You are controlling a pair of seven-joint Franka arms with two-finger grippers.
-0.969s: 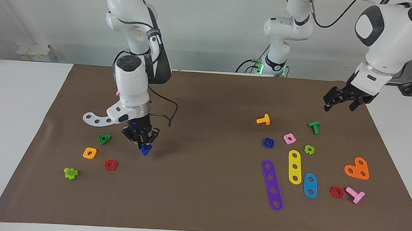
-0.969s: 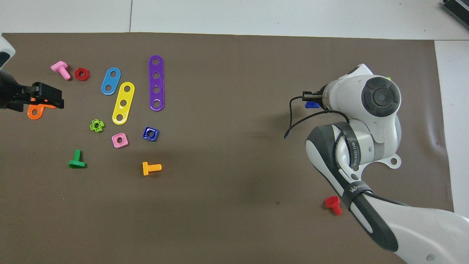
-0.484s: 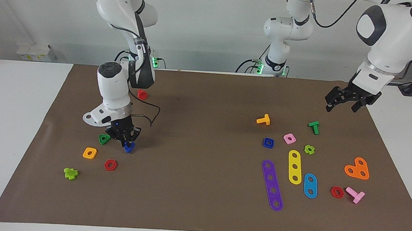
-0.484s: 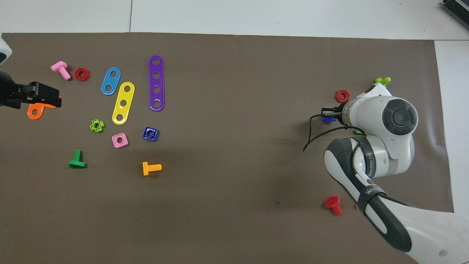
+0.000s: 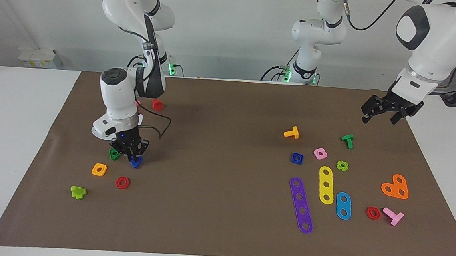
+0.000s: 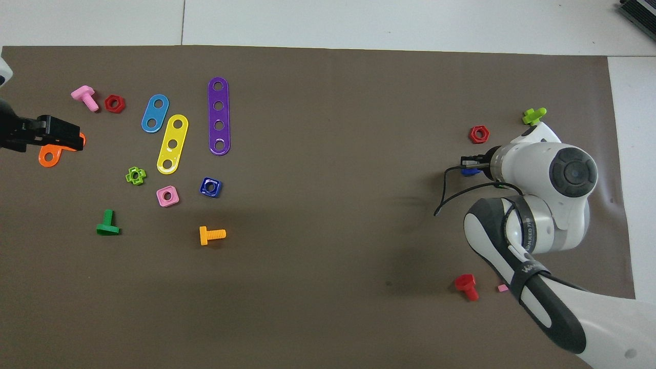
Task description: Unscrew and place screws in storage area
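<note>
Two white Franka arms work over a white table (image 5: 18, 137) covered by a brown paper mat (image 5: 222, 208). The right arm reaches down at its own end of the table, and the right gripper (image 5: 132, 158) sits low over the mat with its fingers clenched on a small blue plastic bolt with a triangular head (image 5: 136, 161). From overhead only a sliver of that blue bolt (image 6: 469, 172) shows beside the arm's wrist. The bolt hangs just above the mat, beside a green triangular nut (image 5: 114, 154) and nearer to the robots than a red hexagonal nut (image 5: 122, 183). An orange square nut (image 5: 99, 169) and a lime green cross-headed bolt (image 5: 78, 192) lie close by, and a red bolt (image 5: 157, 105) lies nearer to the robots.

The left arm waits at its own end, the left gripper (image 5: 384, 115) up in the air over the mat's edge with its fingers spread and nothing in them.

Toward that end lie a long purple four-hole strip (image 5: 301, 205), a yellow three-hole strip (image 5: 326, 185), a light blue two-hole strip (image 5: 343, 205) and an orange heart-shaped plate (image 5: 395, 186). Around them sit a blue square nut (image 5: 297, 158), a pink square nut (image 5: 320, 153), a lime green cross-shaped nut (image 5: 342, 165), a second red hexagonal nut (image 5: 373, 213), an orange bolt (image 5: 292, 133), a green bolt (image 5: 348, 141) and a pink bolt (image 5: 393, 215).
</note>
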